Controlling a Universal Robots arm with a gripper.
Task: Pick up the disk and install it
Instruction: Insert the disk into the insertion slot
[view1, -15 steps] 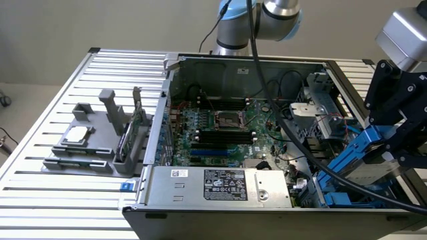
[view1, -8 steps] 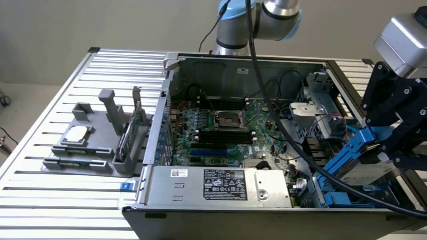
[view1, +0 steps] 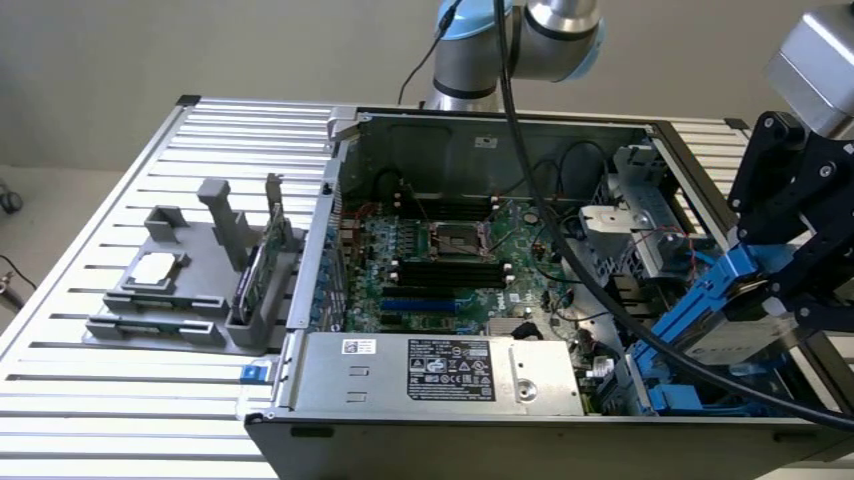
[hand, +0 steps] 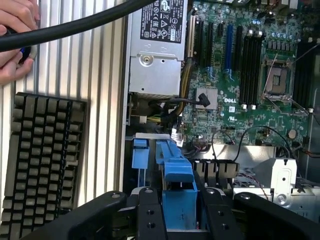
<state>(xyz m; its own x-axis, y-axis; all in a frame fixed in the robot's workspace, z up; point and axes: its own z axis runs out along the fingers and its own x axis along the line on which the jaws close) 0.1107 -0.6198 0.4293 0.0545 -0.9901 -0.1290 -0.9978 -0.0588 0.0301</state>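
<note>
Gripper (hand: 181, 216): black fingers (hand: 150, 212) closed partway, clamped on the disk (view1: 731, 328), one on each side of its blue frame.

Disk: held tilted, lower end pointing down into the computer case (view1: 350, 200). It sits at the case's near corner on the exterior view's right. Grey metal body shows, with the blue frame running along its upper side. Blue caddies (view1: 674, 400) sit in the bay at that same corner, below the disk. Cannot tell whether the disk touches them.

Case interior:
- Power supply (view1: 441, 370) lies along the near edge, label up.
- Motherboard (view1: 400, 300) covers the middle of the floor.
- Processor socket (view1: 445, 238) sits near the board's centre, with dark memory slots just beside it.
- Thick black cable (view1: 554, 240) runs from the arm (view1: 521, 40) at the far edge, across the open case, toward the gripper's side.

Bench (view1: 80, 400): slatted metal, and the case stands on it.
- Grey holder (view1: 174, 300) sits beside the case, toward the bench edge on the exterior view's left.
- Small square silver chip (view1: 154, 267) lies flat on the holder.
- Green card (view1: 271, 255) stands upright in the holder, near the case wall.

Wrist view: a dark keyboard (hand: 42, 165) lies on the bench alongside the case wall, near the power supply. A person's hand (hand: 15, 40) sits just past one end of the keyboard, fingers curled. The black cable crosses in front of it.
</note>
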